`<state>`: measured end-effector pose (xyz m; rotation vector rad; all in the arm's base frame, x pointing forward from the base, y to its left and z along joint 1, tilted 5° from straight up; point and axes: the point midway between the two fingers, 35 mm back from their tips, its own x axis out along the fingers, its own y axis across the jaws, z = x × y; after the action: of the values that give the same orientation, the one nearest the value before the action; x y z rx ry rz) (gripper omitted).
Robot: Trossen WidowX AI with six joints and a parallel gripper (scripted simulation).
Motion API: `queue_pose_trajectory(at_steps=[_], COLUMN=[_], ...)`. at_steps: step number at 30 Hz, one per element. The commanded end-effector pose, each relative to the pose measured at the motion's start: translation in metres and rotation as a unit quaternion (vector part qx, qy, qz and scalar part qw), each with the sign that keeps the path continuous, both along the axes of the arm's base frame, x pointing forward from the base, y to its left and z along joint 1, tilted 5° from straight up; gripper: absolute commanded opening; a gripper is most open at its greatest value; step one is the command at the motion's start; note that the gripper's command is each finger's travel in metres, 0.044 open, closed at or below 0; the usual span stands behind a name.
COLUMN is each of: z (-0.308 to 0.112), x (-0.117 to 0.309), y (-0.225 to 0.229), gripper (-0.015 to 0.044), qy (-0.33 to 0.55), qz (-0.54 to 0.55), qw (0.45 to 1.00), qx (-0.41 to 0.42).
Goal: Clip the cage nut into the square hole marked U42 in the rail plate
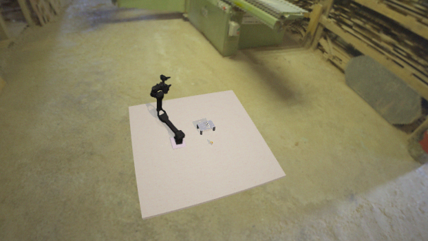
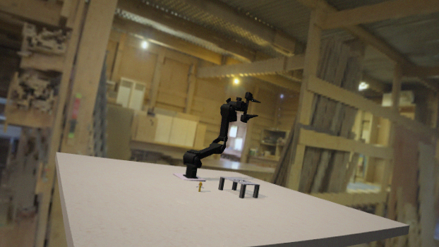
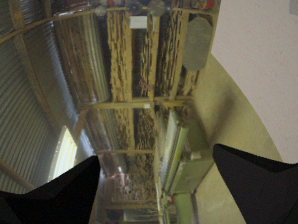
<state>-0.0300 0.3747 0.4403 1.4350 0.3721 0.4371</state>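
Black and many-jointed, the robot arm [image 1: 170, 125] [image 2: 224, 125] rises above the pale pink square tabletop, its black two-fingered gripper [image 1: 170, 81] [image 2: 259, 109] [image 3: 157, 157] high up, jaws spread wide and gripping nothing. From the exterior side, I see the small yellow winged cage nut [image 1: 211, 142] [image 2: 200, 187] upright on the tabletop, left of the grey rail plate [image 1: 203, 127] [image 2: 247, 182] on black legs, well apart from the gripper.

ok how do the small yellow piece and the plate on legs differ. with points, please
The yellow piece [image 1: 211, 142] [image 2: 200, 186] is far smaller than the plate [image 1: 203, 127] [image 2: 231, 179]. The yellow piece is yellow, while the plate is pale grey on dark legs. The yellow piece stands low on the table, whereas the plate is raised above it. Both are out of the gripper [image 2: 259, 109].
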Motion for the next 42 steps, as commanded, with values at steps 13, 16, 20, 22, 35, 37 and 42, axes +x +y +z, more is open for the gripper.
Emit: queue_pose_trajectory(at_steps=[13, 16, 20, 22, 35, 37, 42], z=[0.125, 0.154, 0.186, 0.197, 0.199, 0.192, 0.177], x=[0.007, 0.018, 0.040, 0.054, 0.179, 0.196, 0.224], y=[-0.081, -0.117, -0.169, -0.197, -0.359, -0.373, -0.397], gripper=[0.0440, 0.0440, 0.0440, 0.0440, 0.0440, 0.0440, 0.0440], qy=[0.178, 0.226, 0.282, 0.305, 0.382, 0.382, 0.371], qz=[0.169, 0.203, 0.240, 0.255, 0.277, 0.272, 0.260], qw=[0.868, 0.788, 0.659, 0.586, 0.069, 0.011, -0.084], qx=[0.432, 0.535, 0.655, 0.705, 0.879, 0.883, 0.887])
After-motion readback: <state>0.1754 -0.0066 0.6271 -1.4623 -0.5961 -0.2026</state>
